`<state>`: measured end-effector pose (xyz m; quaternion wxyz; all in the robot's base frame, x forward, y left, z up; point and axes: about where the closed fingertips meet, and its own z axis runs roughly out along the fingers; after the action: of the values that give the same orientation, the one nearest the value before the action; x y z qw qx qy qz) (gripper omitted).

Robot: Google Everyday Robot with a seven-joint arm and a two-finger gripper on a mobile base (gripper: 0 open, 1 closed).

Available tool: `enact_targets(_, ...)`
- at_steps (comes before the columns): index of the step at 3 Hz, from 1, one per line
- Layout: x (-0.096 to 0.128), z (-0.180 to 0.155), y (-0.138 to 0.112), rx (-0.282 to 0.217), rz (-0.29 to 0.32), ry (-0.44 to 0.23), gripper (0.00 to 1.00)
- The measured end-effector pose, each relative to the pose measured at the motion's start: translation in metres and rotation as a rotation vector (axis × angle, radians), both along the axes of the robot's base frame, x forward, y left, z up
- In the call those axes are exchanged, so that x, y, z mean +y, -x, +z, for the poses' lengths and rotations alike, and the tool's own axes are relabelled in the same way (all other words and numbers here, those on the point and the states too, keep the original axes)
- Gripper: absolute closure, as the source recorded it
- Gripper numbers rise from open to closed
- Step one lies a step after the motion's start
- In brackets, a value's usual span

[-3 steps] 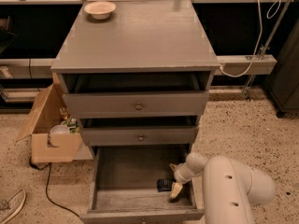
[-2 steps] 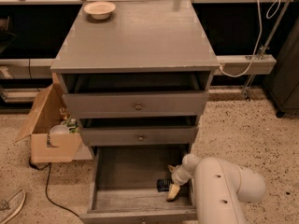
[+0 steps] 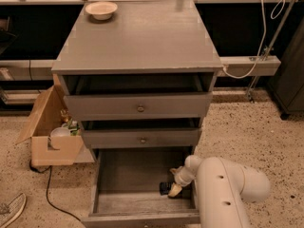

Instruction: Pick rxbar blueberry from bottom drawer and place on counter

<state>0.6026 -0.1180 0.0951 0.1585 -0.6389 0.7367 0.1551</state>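
The bottom drawer (image 3: 118, 175) is pulled open, with a worn grey floor. The rxbar blueberry (image 3: 165, 188), a small dark bar, lies on that floor near the right wall, partly hidden by my gripper. My gripper (image 3: 174, 189) reaches down into the drawer's right side, its tan fingertips right at the bar. My white arm (image 3: 223, 189) fills the lower right. The counter (image 3: 137, 32) is the flat grey cabinet top.
A cream bowl (image 3: 101, 9) sits at the counter's back left corner. Two shallower knobbed drawers (image 3: 140, 108) stand slightly open above. A cardboard box (image 3: 50, 132) with clutter sits on the floor to the left, with a cable beside it.
My arm has shifted a little to the left and deeper into the drawer. The gripper stays at the dark bar.
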Motion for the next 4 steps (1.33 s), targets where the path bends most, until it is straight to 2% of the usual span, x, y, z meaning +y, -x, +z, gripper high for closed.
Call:
enact_targets(1,0.000,0.009,0.000,0.000,0.000,0.000,0.71)
enact_targets(2,0.000,0.017,0.000,0.000,0.000,0.000,0.99)
enact_targets(3,0.000,0.017,0.000,0.000,0.000,0.000,1.00)
enact_targets(4,-0.019,0.071,-0.004,-0.113,0.034,-0.048,1.00)
